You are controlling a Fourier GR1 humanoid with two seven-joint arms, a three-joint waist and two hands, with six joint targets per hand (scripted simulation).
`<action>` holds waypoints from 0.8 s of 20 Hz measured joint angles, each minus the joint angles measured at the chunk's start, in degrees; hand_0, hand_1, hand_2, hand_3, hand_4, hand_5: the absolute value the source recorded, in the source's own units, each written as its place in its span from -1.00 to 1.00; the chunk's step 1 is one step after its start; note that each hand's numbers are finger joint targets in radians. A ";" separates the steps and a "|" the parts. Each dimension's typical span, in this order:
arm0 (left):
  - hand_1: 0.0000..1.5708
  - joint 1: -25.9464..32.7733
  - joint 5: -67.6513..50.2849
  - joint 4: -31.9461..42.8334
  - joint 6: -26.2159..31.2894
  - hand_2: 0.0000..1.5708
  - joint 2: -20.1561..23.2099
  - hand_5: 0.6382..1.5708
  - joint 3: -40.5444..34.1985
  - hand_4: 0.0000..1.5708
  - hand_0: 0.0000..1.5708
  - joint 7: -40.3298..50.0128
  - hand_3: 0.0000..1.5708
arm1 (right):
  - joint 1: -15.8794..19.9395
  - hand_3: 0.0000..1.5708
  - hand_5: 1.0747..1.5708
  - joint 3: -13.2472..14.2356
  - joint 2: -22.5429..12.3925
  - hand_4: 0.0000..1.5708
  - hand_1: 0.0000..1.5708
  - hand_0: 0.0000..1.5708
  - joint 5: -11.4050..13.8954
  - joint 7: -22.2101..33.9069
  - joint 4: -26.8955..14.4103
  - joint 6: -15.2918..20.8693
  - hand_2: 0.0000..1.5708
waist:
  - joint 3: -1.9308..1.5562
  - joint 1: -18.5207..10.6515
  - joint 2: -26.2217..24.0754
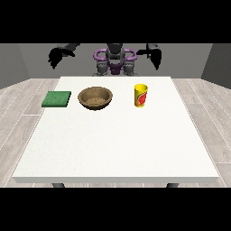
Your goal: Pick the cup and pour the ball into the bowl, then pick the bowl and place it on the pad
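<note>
On table: cup (140,95) upright, ball hidden; both hands' (56,57) finger state unclear.

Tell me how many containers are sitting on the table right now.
2: a wooden bowl left of centre beside the green pad, and a yellow cup right of it. Nothing appears hidden.

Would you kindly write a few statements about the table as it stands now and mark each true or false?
1. The yellow cup stands upright on the table. True.
2. The wooden bowl sits on the green pad. False: it rests on the table beside the pad.
3. The hand at the view's right holds the cup. False: it hangs raised behind the table, apart from the cup.
4. The bowl lies between pad and cup. True.
</note>
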State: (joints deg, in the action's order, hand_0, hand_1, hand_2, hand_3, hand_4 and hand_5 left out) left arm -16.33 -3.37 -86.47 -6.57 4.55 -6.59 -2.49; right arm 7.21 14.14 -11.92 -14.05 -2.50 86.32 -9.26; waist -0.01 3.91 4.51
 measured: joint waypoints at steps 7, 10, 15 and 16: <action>-1.00 -3.83 1.13 10.47 -0.67 -1.00 -1.05 0.69 -0.73 -0.46 -1.00 -9.82 -1.00 | 3.98 -1.00 1.00 0.96 -1.32 -1.00 -1.00 -1.00 1.05 -3.21 -4.05 0.01 -1.00 | 0.03 0.14 3.81; -1.00 -5.32 1.39 14.11 -0.77 -1.00 -1.02 0.70 -0.82 -0.42 -1.00 -11.86 -1.00 | 5.07 -1.00 1.00 1.48 -1.62 -1.00 -1.00 -1.00 1.57 -4.78 -7.25 0.22 -1.00 | 0.01 -0.41 3.66; -1.00 -7.48 1.44 21.70 -0.65 -1.00 -0.31 0.51 -2.60 -0.69 -1.00 -19.04 -1.00 | 7.31 -1.00 1.00 1.76 -2.15 -1.00 -1.00 -1.00 1.15 -6.75 -9.68 -0.71 -1.00 | 0.02 0.38 6.30; -1.00 -8.15 1.61 22.89 -0.80 -1.00 -0.49 0.49 -2.56 -0.87 -1.00 -20.14 -1.00 | 8.01 -1.00 1.00 1.99 -2.28 -1.00 -1.00 -1.00 1.21 -7.24 -10.67 -0.55 -1.00 | 0.03 0.26 6.88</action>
State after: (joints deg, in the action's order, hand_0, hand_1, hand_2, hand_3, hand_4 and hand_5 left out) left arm -24.48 -1.76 -63.58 -7.38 4.07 -9.15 -22.64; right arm 15.22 16.14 -14.20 -12.85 -9.74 75.65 -9.80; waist 0.01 4.18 11.40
